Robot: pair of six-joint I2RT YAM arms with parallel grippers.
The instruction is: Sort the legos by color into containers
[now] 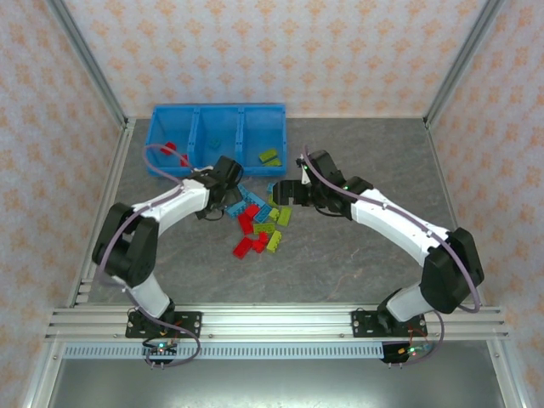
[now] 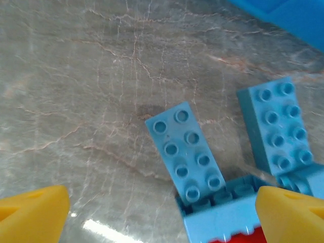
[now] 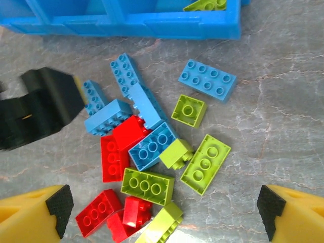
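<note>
On the grey marbled worktop (image 1: 365, 153) the containers (image 1: 221, 113), three bright blue compartments joined in one row, stand at the far left side. Most of the legos (image 1: 257, 223) lie in a loose heap in the middle of the worktop, just in front of the containers. Seen from above, the left compartment has red bricks (image 1: 172, 150) inside and the right compartment has two lime bricks (image 1: 269, 156). The middle one holds something small and dark, perhaps a green piece, but I cannot say it surely from here. The left tool (image 2: 162, 217) hangs low over the far left edge of the heap. Its yellow fingertips (image 2: 31, 215) stand wide apart and touch nothing, so it is open and empty. Under it a light blue brick (image 2: 185, 154) lies slanted with the studs up, and a second light blue brick (image 2: 278, 129) lies beside it. Their near ends meet a third blue piece at the bottom of that view. The right tool (image 3: 162, 215) is above the right side of the heap and looks down on it. Its jaws are also spread wide and it carries nothing. Below it a light blue eight-stud brick (image 3: 207, 79) lies alone, near the front wall of the containers. A small lime square brick (image 3: 188, 110) is just beside it, and a longer lime brick (image 3: 205, 163) lies a little nearer. The red pieces (image 3: 114, 157) crowd on the left of the heap, partly under the blue ones, and the black body of the left tool is close to them.
</note>
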